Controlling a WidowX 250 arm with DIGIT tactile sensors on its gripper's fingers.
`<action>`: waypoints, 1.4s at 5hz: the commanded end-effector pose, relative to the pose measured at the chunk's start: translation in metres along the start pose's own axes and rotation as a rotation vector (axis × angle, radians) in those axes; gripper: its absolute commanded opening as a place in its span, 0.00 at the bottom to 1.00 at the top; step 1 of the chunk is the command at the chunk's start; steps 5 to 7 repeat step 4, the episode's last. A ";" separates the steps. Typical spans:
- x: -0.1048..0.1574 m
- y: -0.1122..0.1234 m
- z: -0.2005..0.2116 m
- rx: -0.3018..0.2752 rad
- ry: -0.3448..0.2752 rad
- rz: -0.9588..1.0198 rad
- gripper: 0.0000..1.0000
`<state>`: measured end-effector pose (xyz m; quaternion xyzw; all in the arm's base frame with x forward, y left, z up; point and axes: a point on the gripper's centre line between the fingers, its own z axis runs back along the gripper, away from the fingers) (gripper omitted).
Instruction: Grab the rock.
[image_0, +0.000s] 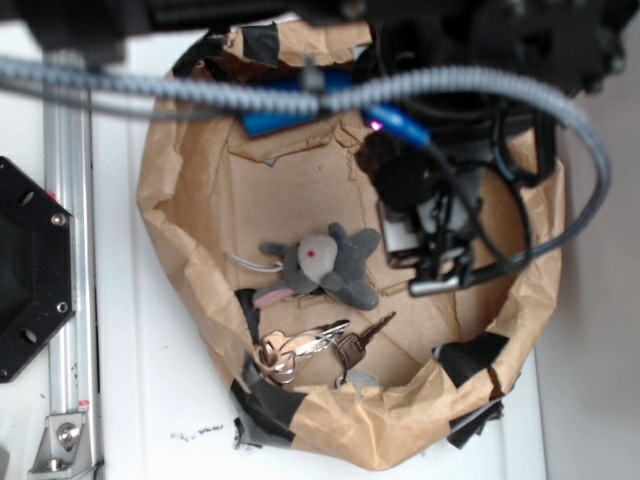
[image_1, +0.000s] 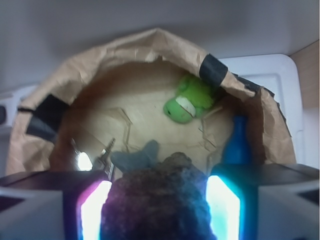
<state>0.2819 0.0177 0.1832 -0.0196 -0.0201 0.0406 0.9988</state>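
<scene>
While the arm (image_0: 440, 190) hangs over the paper bag (image_0: 180, 260), its fingers (image_1: 92, 210) pinch the rock (image_1: 157, 200) between them, up above the grey plush animal (image_0: 328, 264).

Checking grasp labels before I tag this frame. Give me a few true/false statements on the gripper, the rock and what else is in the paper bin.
1. The rock sits between the gripper fingers in the wrist view. True.
2. The gripper is shut on the green plush toy. False: the green plush toy lies on the floor of the paper bin, apart from the gripper.
3. The grey plush animal lies on the bin floor near the middle. True.
4. The keys hang over the bin's rim, outside it. False: they lie inside, near the wall, below the grey plush animal in the exterior view.
5. A blue bottle is in the bin. True.
</scene>
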 end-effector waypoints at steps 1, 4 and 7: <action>0.002 -0.006 0.029 -0.009 -0.132 -0.071 0.00; 0.000 -0.005 0.022 -0.003 -0.132 -0.052 0.00; 0.000 -0.005 0.022 -0.003 -0.132 -0.052 0.00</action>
